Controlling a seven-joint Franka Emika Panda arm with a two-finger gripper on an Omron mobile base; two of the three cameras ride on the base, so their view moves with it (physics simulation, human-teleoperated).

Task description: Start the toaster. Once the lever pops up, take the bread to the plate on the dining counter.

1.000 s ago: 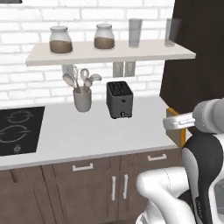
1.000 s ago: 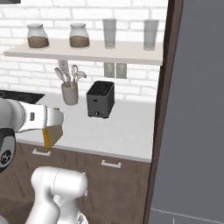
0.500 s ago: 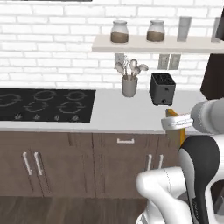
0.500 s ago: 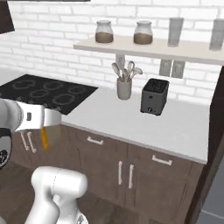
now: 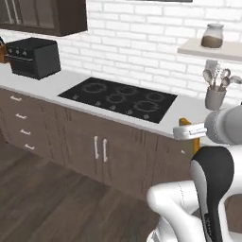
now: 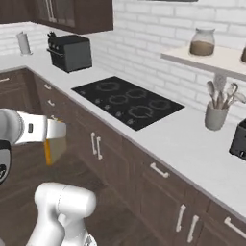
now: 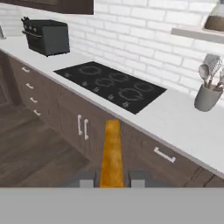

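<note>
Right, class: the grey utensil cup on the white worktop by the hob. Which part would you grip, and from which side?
Grip the utensil cup across its round wall, coming level from the front edge of the worktop. It stands upright, and utensils sticking from its top block a grasp from above. The gripper is full: it holds the bread.

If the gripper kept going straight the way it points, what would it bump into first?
Probably the dark wooden cabinet front under the white worktop. The gripper, shut on the bread, aims at it just below the black hob, though depth is hard to judge.
</note>
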